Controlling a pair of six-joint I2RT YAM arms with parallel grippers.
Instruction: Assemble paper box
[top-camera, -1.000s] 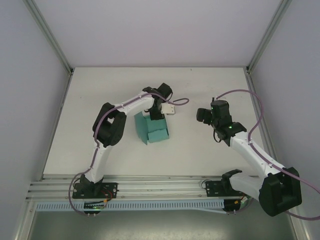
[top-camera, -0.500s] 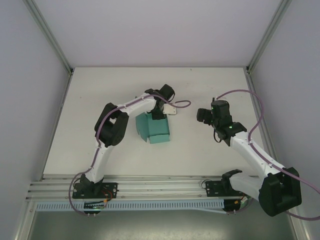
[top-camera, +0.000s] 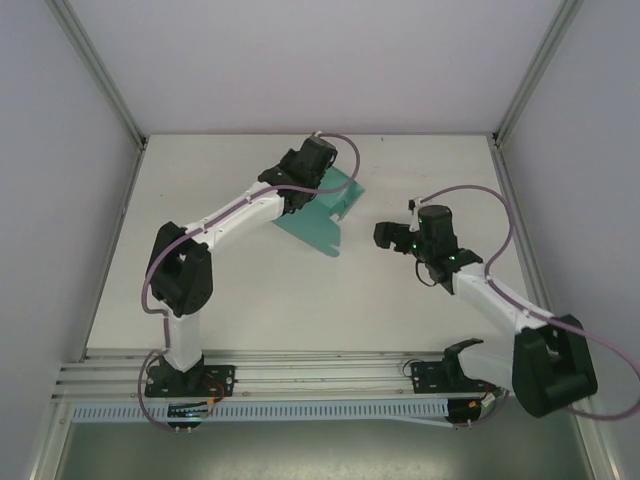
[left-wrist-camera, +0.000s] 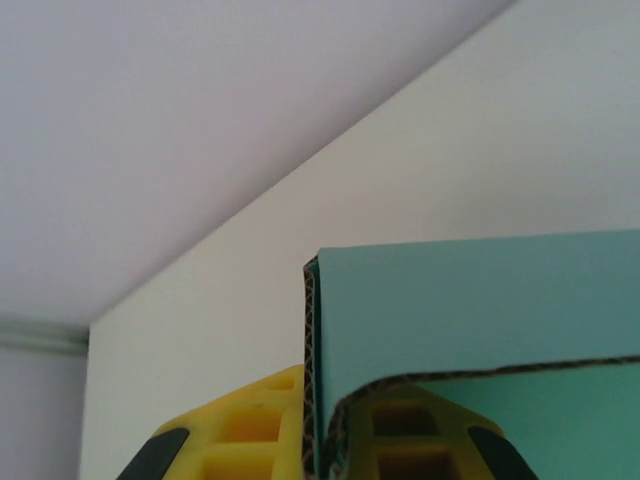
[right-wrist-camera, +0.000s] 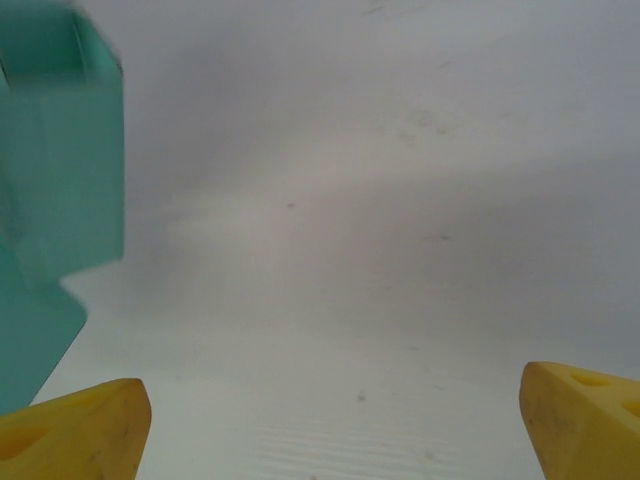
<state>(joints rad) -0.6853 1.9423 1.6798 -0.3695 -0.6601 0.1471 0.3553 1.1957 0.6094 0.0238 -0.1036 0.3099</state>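
- The paper box (top-camera: 322, 218) is a teal card piece, partly folded and not yet a closed box. It sits at the far middle of the desk (top-camera: 250, 300), with one panel angled up toward the far right. Whether its near corner rests on the desk cannot be told.
- In the left wrist view the card's corrugated edge runs down between the jaws, and a second layer curls over one of them. The fold there is loose, not creased flat.
- The left gripper (top-camera: 305, 188) reaches in from the left and has its jaws pinching the card's far-left edge.
- The right gripper (top-camera: 384, 237) stands just to the right of the card, apart from it and aimed at it. Its jaws are spread wide with nothing between them.
- In the right wrist view the box (right-wrist-camera: 60, 170) lies at the far left of the picture, off the line between the jaws.
- Judgement: assembly is at an early stage, and the right arm looks placed to take or press a flap.
- Risk: the card is held at one edge only, so a push from the right gripper could swing it about that pinch or pull it free.
- Risk: thin card may buckle or crease off the score line if it is pressed without support behind it.
- Risk: with the jaws offset as seen, closing could catch a corner instead of a flap.
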